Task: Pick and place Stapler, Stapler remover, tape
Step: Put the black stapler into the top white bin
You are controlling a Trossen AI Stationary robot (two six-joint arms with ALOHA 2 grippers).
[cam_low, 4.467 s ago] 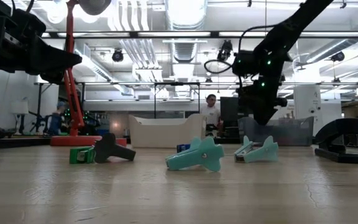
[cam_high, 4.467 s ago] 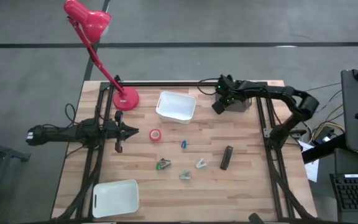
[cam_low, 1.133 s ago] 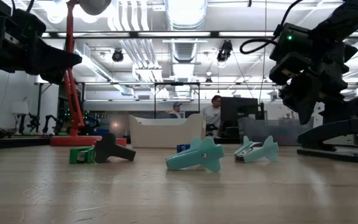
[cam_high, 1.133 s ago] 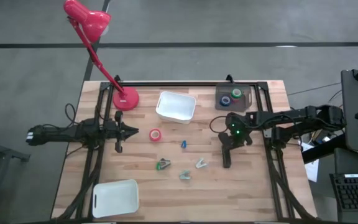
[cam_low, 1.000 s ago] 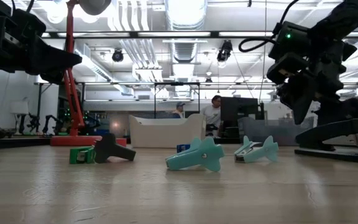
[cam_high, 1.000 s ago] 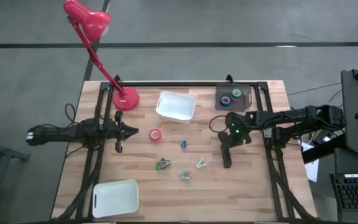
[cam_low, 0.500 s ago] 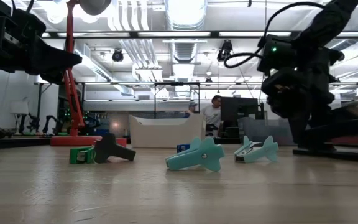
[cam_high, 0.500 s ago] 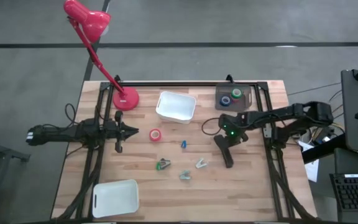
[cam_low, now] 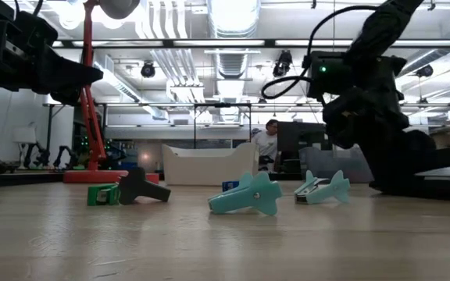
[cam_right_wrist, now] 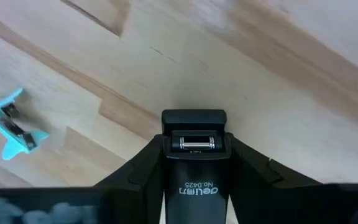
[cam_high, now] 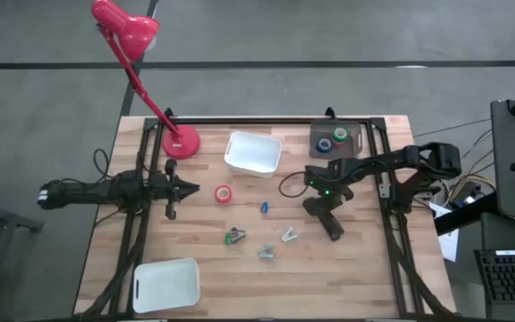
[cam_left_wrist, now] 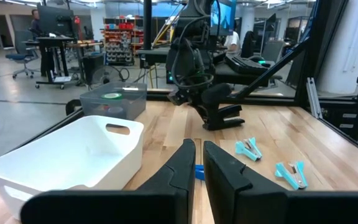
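The stapler [cam_high: 329, 224], a dark oblong bar, lies slantwise on the wood right of the table's middle. My right gripper [cam_high: 320, 205] stands over its far left end, shut on it [cam_right_wrist: 194, 140]. A red tape roll [cam_high: 224, 193] lies flat near the table's middle. Blue and green rolls sit in a dark tray [cam_high: 354, 146] at the far right. Two teal stapler removers [cam_high: 290, 235] [cam_high: 265, 251] and a darker green one [cam_high: 233, 236] lie near the middle. My left gripper [cam_high: 183, 189] waits level at the left, shut and holding nothing. My right gripper pinches the stapler's two long sides [cam_right_wrist: 166, 149] between its two fingers, close to one end [cam_right_wrist: 194, 121], which sticks out past the fingertips. The fingers slant steeply down from the table's right. In the left wrist view the stapler [cam_left_wrist: 224, 116] rests on the table.
A white bin [cam_high: 254, 152] stands at the far middle, another [cam_high: 166, 284] at the near left. A red desk lamp's base [cam_high: 180, 141] stands at the far left. A small blue piece [cam_high: 264, 207] lies by the removers. Bare wood lies near the right front.
My right gripper has gone toward the table's near edge, tipped further down and rolled, and its fingers have closed on the stapler's sides. The stapler has turned about on the table: its far end swung left while its near end roughly stayed.
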